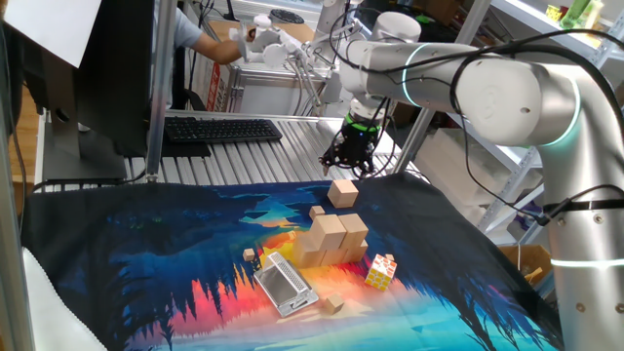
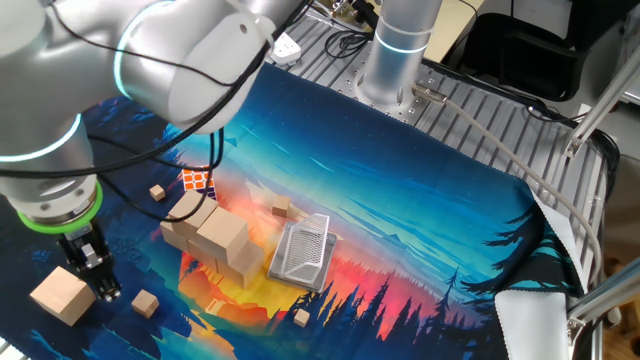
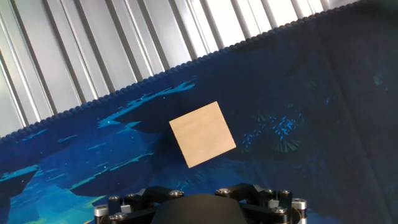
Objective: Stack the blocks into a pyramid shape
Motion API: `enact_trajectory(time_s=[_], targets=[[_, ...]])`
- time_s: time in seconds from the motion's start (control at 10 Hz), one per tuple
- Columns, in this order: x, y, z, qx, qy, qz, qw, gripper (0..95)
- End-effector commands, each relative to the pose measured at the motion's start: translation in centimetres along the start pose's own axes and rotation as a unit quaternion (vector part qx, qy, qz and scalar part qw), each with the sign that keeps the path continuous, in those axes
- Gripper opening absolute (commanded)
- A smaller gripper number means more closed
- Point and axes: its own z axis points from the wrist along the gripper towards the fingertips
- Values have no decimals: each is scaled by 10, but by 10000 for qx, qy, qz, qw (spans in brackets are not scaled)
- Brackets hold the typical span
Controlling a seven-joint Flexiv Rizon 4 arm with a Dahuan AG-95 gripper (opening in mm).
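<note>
Hand view looks straight down on one loose block (image 3: 203,134), a plain pale wooden cube lying flat on the dark blue edge of the printed cloth (image 3: 311,93), just inside the ribbed metal desk (image 3: 81,56). Its top face sits turned at an angle to the picture edges. Parts of both spread fingers show at the bottom edge of this view, either side of the dark base of the hand.

From one fixed view the end effector (image 1: 353,156) hangs above and a little behind that block (image 1: 342,193), clear of it and carrying nothing. Its fingers are spread, though they are a dark cluster there.

The rest of the blocks (image 1: 331,242) stand bunched together near the middle of the cloth, two raised on the others, well apart from the loose one. A coloured puzzle cube (image 1: 380,272), a small metal grater-like tray (image 1: 285,284) and a few tiny wooden cubes (image 1: 333,304) lie around them.

The block looks light, stiff and unbreakable, with smooth faces that may slip under a weak pinch. I would turn the wrist to match its skew, then close on two opposite side faces at mid height, square on, so it does not twist when lifted.
</note>
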Motion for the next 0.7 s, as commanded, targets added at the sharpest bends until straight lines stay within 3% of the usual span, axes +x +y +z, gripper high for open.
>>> enact_trajectory(time_s=[0.1, 0.5, 0.7], targets=[[-2, 3, -1, -4, 27, -142, 9999, 950], [-3, -7, 7, 7, -15, -219, 9998, 950], [-3, -9, 5, 15, -13, -219, 9998, 950]])
